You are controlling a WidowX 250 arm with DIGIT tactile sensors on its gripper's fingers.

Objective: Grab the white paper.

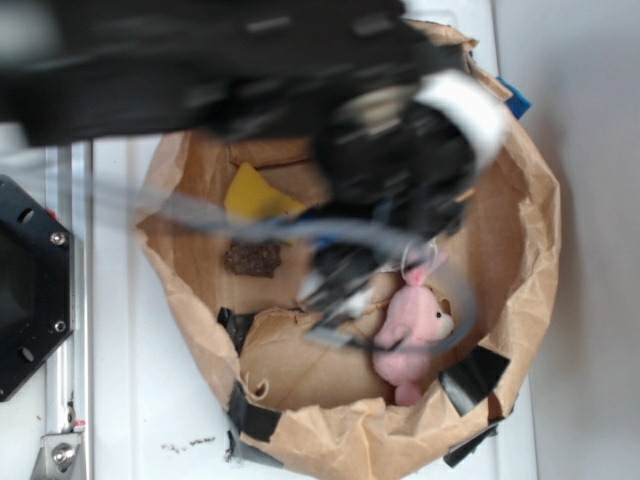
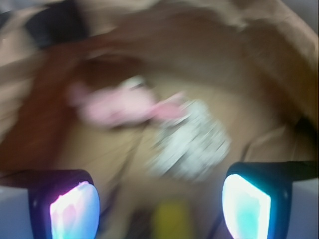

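Across the centre of the exterior view, one brown paper bag [image 1: 520, 290] is seen lying open on a white table [image 1: 140, 400], and inside it one yellow sponge [image 1: 255, 195], one dark crumbly patch [image 1: 252, 258] and one pink plush rabbit [image 1: 415, 335] can be counted. Strips of black tape [image 1: 475, 375] are seen along the bag's lower rim. The black arm is stretched in from the upper left of the frame, blurred, and is bent down into the bag, so that the gripper [image 1: 335, 295] is held low near the middle, just left of the rabbit. The white paper cannot be made out in this view; the bag's middle is covered by the arm. Whether the jaws are apart cannot be told from here. At the middle of the wrist view, though heavily blurred, one white paper [image 2: 192, 142] is seen lying on the brown bag floor, with the rabbit [image 2: 119, 107] just beside it to the upper left. Two fingertips [image 2: 75, 209] are shown at the lower corners of the frame, spread wide, with nothing held between them; the paper lies beyond them, untouched. A yellow smear [image 2: 172, 219], presumably the sponge, is seen at the lower edge between the fingers.
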